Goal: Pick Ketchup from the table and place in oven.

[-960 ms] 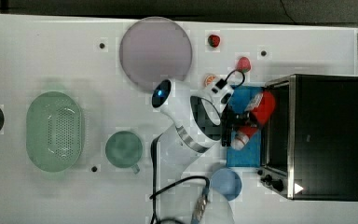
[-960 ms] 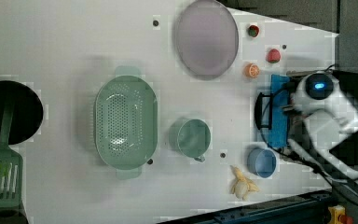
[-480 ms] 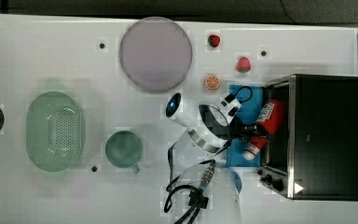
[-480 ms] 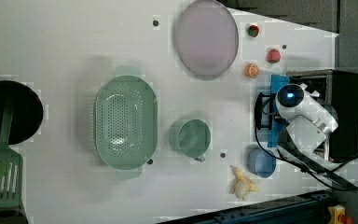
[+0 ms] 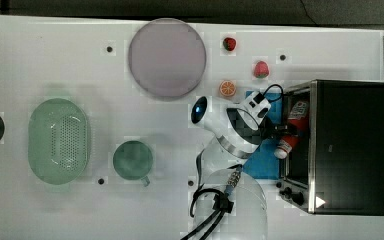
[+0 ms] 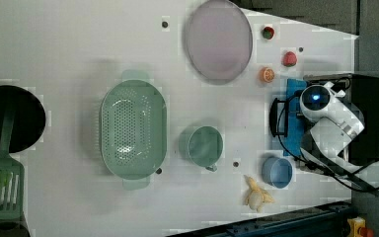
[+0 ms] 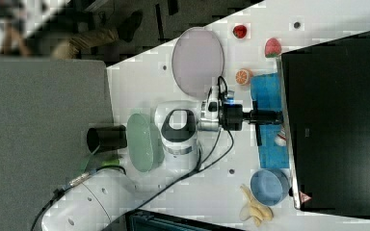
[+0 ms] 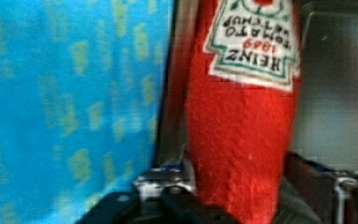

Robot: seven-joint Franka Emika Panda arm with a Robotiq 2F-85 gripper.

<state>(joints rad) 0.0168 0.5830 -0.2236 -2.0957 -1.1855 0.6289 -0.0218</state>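
The Ketchup [image 5: 297, 120], a red bottle with a white label and white cap, lies across the mouth of the black oven [image 5: 355, 150], cap end over the open blue door [image 5: 260, 162]. My gripper [image 5: 279, 129] reaches over the door from the top view's left and is opening around the bottle. In the wrist view the Ketchup [image 8: 242, 116] stands between the fingers [image 8: 163, 184], with the blue door [image 8: 74, 93] on one side and the oven's grey interior [image 8: 335, 107] on the other. The right view shows the gripper [image 7: 274, 115] at the oven [image 7: 337, 120] front. The white table [image 5: 55, 60] lies around.
A purple plate [image 5: 166, 57], a green colander [image 5: 58, 140] and a green cup [image 5: 133, 159] stand on the table. Two strawberries [image 5: 261, 69] and an orange slice [image 5: 227, 88] lie near the oven door. A blue bowl [image 6: 277, 172] and a banana [image 6: 256, 193] sit by the arm's base.
The arm has swung toward the top view's right, carrying the Ketchup from over the blue door into the oven's mouth.
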